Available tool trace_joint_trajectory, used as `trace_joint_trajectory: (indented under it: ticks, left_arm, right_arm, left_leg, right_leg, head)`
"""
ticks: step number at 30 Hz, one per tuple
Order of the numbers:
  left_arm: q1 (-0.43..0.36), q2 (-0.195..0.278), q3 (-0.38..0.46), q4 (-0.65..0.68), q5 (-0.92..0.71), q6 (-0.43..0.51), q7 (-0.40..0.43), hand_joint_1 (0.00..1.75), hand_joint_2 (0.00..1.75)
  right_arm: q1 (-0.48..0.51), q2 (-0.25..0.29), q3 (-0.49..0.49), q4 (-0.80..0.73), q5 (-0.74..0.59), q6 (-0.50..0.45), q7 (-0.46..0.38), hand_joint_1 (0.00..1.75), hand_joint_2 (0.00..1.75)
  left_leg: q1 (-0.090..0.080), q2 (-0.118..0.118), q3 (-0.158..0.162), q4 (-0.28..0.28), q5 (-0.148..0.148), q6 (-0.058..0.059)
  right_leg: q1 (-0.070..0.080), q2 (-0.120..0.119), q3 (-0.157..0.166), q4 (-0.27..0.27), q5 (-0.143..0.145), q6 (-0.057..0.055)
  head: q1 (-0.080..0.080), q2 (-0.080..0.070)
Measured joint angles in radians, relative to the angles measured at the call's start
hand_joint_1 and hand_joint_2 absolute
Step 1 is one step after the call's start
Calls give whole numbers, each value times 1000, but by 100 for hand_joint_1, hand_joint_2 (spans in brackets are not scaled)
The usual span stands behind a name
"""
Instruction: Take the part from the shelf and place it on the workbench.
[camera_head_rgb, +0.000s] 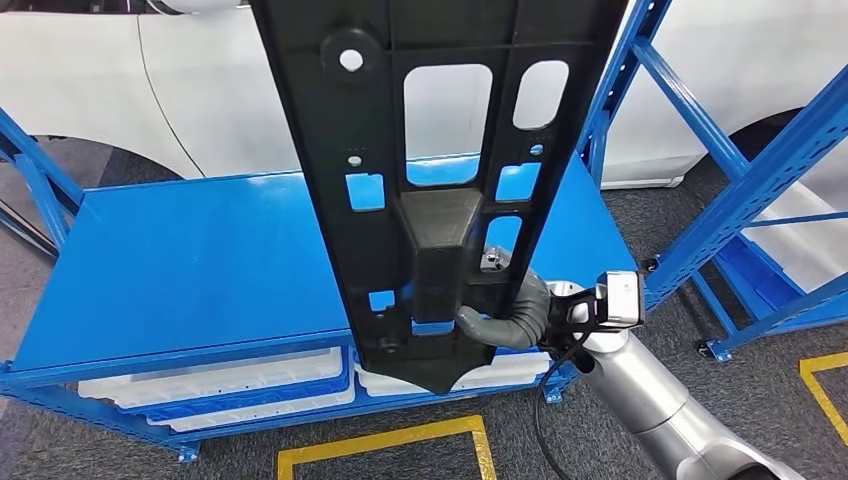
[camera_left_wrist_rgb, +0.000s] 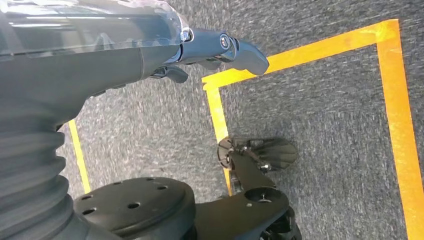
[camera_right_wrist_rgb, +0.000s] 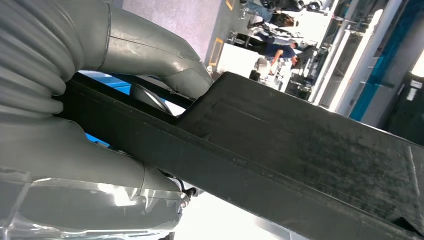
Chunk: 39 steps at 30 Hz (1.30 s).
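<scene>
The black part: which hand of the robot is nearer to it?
Right. The right hand grips the black part near its lower end. The left hand hangs over the carpet floor, holding nothing.

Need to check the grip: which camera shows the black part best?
The head view: the black part stands tall above the blue shelf, gripped low by the right robot hand. The right wrist view shows one close edge between thumb and fingers. The left wrist view faces the floor.

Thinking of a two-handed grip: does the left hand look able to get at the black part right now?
Probably not at once. The left hand hangs over the carpet, while the right hand holds the black part above the blue shelf.
</scene>
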Motion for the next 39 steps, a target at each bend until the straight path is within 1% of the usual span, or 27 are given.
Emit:
trace_joint_trajectory:
  ticks: [2, 3, 5, 7, 8, 10, 12, 13, 14, 15, 17, 19, 22, 23, 24, 25, 27, 28, 29, 30, 31, 33, 34, 35, 37, 38, 39]
  left_arm:
    - [-2, 0, 2, 0, 0, -3, 2, 0, 175]
    - [-3, 0, 4, 0, 0, -4, 3, 0, 175]
    - [-4, 0, 6, 0, 0, -6, 6, 0, 175]
    - [-3, 0, 8, 0, 1, -7, 7, 0, 175]
    - [-3, 0, 8, 0, 1, -7, 8, 0, 175]
    - [-4, 0, 9, 0, 1, -7, 7, 0, 175]
    - [-3, 0, 10, 0, 1, -8, 6, 0, 175]
    - [-3, 0, 12, 0, 1, -9, 5, 0, 175]
    - [-3, 0, 13, 0, 1, -10, 4, 0, 175]
    - [-3, 0, 15, 0, 1, -12, 3, 0, 175]
    - [-6, 1, 16, 0, -1, -15, 2, 0, 175]
    - [-9, 2, 16, 0, -5, -17, 2, 0, 175]
    - [-11, 1, 16, 0, -9, -19, 4, 0, 175]
    - [-12, 0, 17, 0, -9, -19, 5, 0, 175]
    - [-13, 0, 17, 0, -9, -20, 6, 0, 175]
    - [-15, -1, 17, 0, -7, -20, 6, 0, 175]
    - [-12, -1, 20, 0, 3, -20, 6, 0, 175]
    - [-9, -2, 22, 0, 10, -20, 6, 0, 175]
    - [-5, -2, 25, 0, 16, -20, 4, 0, 175]
    - [0, -3, 28, 0, 23, -19, 2, 0, 175]
    - [5, -4, 31, 0, 29, -19, 0, 0, 175]
    - [11, -5, 37, 0, 36, -17, -3, 0, 175]
    - [13, -6, 41, 0, 37, -16, -4, 0, 175]
    - [15, -6, 44, 0, 38, -15, -4, 0, 175]
    - [19, -6, 49, 0, 35, -14, -4, 0, 175]
    - [22, -7, 50, 0, 33, -14, -4, 0, 175]
    - [25, -7, 50, 0, 31, -14, -3, 0, 175]
  right_arm:
    - [1, 0, 0, 2, -4, 0, -6, 175, 175]
    - [2, 1, 0, 2, -4, 0, -10, 175, 175]
    - [9, 1, 0, 3, -3, -1, -19, 175, 175]
    - [17, -3, 0, 4, 2, -3, -26, 175, 175]
    - [20, -5, 1, 4, 5, -5, -27, 175, 175]
    - [26, -10, 1, 4, 8, -9, -28, 175, 175]
    - [36, -11, 2, 4, 12, -15, -29, 175, 175]
    - [42, -11, 2, 4, 16, -18, -29, 175, 175]
    - [49, -11, 3, 4, 20, -21, -29, 175, 175]
    - [55, -11, 3, 3, 23, -24, -30, 175, 175]
    - [61, -12, 3, 1, 26, -29, -30, 175, 175]
    - [64, -13, 2, -2, 27, -37, -29, 175, 175]
    - [72, -14, -7, -6, 29, -45, -23, 175, 175]
    - [75, -14, -12, -7, 31, -46, -21, 175, 175]
    - [79, -13, -18, -8, 32, -47, -20, 175, 175]
    - [83, -12, -24, -9, 33, -47, -19, 175, 175]
    - [94, -9, -34, -9, 29, -39, -17, 175, 175]
    - [102, -9, -38, -7, 26, -30, -18, 175, 175]
    - [111, -9, -42, -5, 23, -18, -22, 175, 175]
    - [118, -9, -45, -2, 21, -6, -28, 175, 175]
    - [122, -9, -46, 1, 21, 5, -35, 175, 175]
    - [126, -9, -46, 6, 22, 19, -46, 175, 175]
    - [128, -9, -46, 7, 24, 23, -49, 175, 175]
    - [131, -9, -46, 9, 26, 26, -51, 175, 175]
    - [139, -9, -45, 10, 33, 28, -54, 175, 175]
    - [145, -9, -45, 9, 37, 28, -54, 175, 175]
    - [152, -11, -45, 7, 40, 28, -55, 175, 175]
  left_leg:
    - [-2, 0, -1, 8, -3, -7]
    - [-3, 0, -3, 11, -2, -11]
    - [-6, 1, -9, 13, 1, -21]
    - [-5, 0, -13, 14, -5, -32]
    - [-5, 0, -20, 30, -23, -37]
    - [-2, 0, -56, 124, -95, -44]
    - [-2, 0, -100, 251, -162, -48]
    - [-2, 0, -105, 282, -173, -47]
    - [-2, 0, -91, 275, -166, -46]
    - [-2, -1, -58, 228, -145, -42]
    - [-6, -4, 32, 85, -101, -29]
    - [-11, -6, 74, 7, -79, -19]
    - [-14, -3, 65, -5, -52, -4]
    - [-12, -2, 59, -12, -38, 2]
    - [-10, 0, 50, -19, -22, 7]
    - [-9, 2, 39, -22, -9, 10]
    - [-10, 4, 12, -20, 10, 13]
    - [-10, 4, -2, -17, 18, 12]
    - [-10, 5, -16, -13, 26, 11]
    - [-9, 5, -31, -9, 33, 9]
    - [-9, 5, -44, -2, 40, 5]
    - [-10, 5, -65, 11, 50, -4]
    - [-11, 5, -70, 15, 56, -10]
    - [-11, 5, -73, 16, 63, -16]
    - [-10, 5, -79, 12, 76, -28]
    - [-9, 4, -86, 18, 66, -34]
    - [-8, 3, -96, 40, 35, -40]
  right_leg:
    - [2, -9, 68, -137, 53, -7]
    - [5, -12, 86, -178, 64, -12]
    - [11, -11, 88, -191, 66, -22]
    - [7, -11, 85, -196, 73, -36]
    - [5, -12, 82, -200, 78, -44]
    - [5, -14, 75, -205, 88, -56]
    - [9, -14, 62, -203, 98, -61]
    - [11, -13, 54, -202, 103, -61]
    - [13, -13, 46, -201, 109, -61]
    - [15, -11, 39, -199, 114, -60]
    - [19, -8, 28, -197, 126, -55]
    - [18, -7, 23, -196, 138, -45]
    - [14, -5, 20, -204, 154, -27]
    - [14, -4, 13, -197, 140, -21]
    - [13, -3, 1, -170, 106, -17]
    - [10, -2, -14, -123, 56, -13]
    - [6, -2, -41, 7, -37, -3]
    - [4, -2, -42, 54, -54, 0]
    - [2, -3, -28, 73, -50, 3]
    - [0, -3, 3, 53, -31, 5]
    - [-2, -5, 51, 0, -8, 5]
    - [0, -10, 148, -132, -1, -1]
    - [2, -11, 176, -175, -7, -7]
    - [6, -11, 186, -196, -14, -15]
    - [8, -11, 175, -203, 0, -32]
    - [7, -13, 166, -205, 11, -41]
    - [5, -15, 154, -209, 24, -49]
  head:
    - [0, 0]
    - [0, 0]
    - [0, 0]
    - [0, 0]
    - [0, 0]
    - [0, 0]
    - [0, 0]
    - [0, 0]
    - [0, 0]
    - [0, 0]
    - [0, 0]
    - [0, 0]
    - [0, 0]
    - [0, 0]
    - [0, 0]
    - [0, 0]
    - [0, 0]
    - [0, 0]
    - [0, 0]
    - [0, 0]
    - [0, 0]
    - [-1, 0]
    - [-1, 0]
    - [-1, 0]
    - [-1, 0]
    - [-1, 0]
    - [-1, 0]
